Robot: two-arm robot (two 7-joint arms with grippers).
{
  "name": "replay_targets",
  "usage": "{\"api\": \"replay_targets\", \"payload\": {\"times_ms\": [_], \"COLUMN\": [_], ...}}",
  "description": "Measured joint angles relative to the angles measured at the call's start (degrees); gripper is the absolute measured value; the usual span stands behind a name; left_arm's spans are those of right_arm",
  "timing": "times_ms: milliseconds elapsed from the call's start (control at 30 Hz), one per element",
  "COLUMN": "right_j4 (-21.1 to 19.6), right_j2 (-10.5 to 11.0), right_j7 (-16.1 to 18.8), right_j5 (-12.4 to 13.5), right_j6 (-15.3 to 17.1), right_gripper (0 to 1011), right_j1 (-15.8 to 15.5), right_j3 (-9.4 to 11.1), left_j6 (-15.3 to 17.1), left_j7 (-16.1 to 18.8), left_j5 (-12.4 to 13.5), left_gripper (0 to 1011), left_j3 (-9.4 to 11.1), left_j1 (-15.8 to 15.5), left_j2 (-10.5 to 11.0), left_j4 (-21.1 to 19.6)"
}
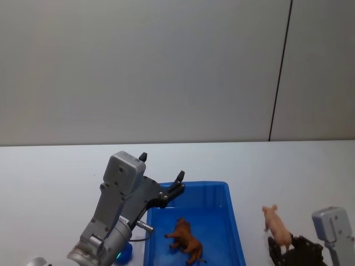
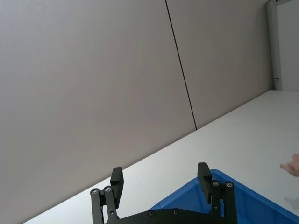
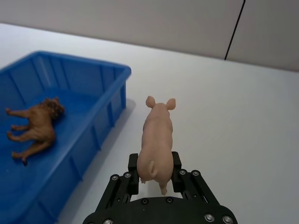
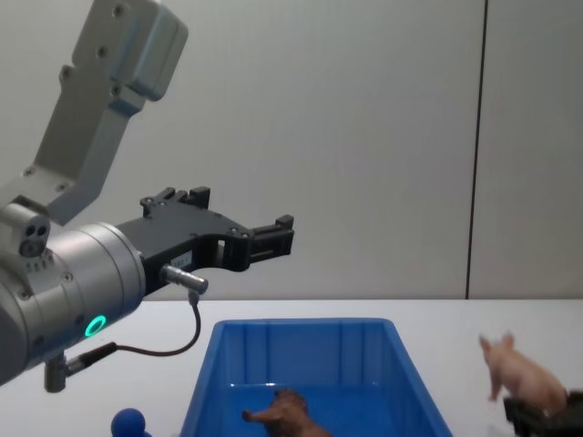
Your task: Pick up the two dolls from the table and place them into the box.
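Brown doll in box. Right gripper clamps pig beside it; next: carry left, release. Left gripper above, fingers apart.

Glossy blue plastic box; smooth matt pig; rough-textured brown animal; matt white table.

Place: a robot lab or test room, plain and office-like.
Wall: flat grey panels at 12 o'clock, with one dark vertical seam toward 1 o'clock.
Table: a broad white tabletop reaching the wall.
Rig: the grey left arm at 9 o'clock in the chest view.
Props: a blue bin at 6 o'clock and a toy pig at 4 o'clock.
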Motion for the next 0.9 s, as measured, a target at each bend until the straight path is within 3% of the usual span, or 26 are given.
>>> {"api": "replay_targets", "payload": {"times_ms": [500, 800, 900], "right_j4": [-2.7, 0.6, 1.8], "right_j2": [-1.8, -4.7, -5.4], "right_j7": [6.3, 13.0, 14.3], "right_j5": [-0.9, -1.2, -1.2], "right_j6": [-3.5, -4.2, -4.2], "right_gripper": [362, 363, 433], "right_j1": [3.2, 7.9, 9.0], "right_j3": [-0.8, -1.9, -2.2], "left_j6": [0.0, 0.0, 0.0], "left_j7": [0.0, 0.0, 0.0], "left_j5": [0.0, 0.0, 0.0], "left_gripper": [1001, 1001, 1001], "left_j3": [0.0, 0.0, 0.0], "left_j1": [0.0, 0.0, 0.0], "left_j2": [0.0, 0.0, 0.0], "left_j4": [0.0, 0.0, 0.0]}}
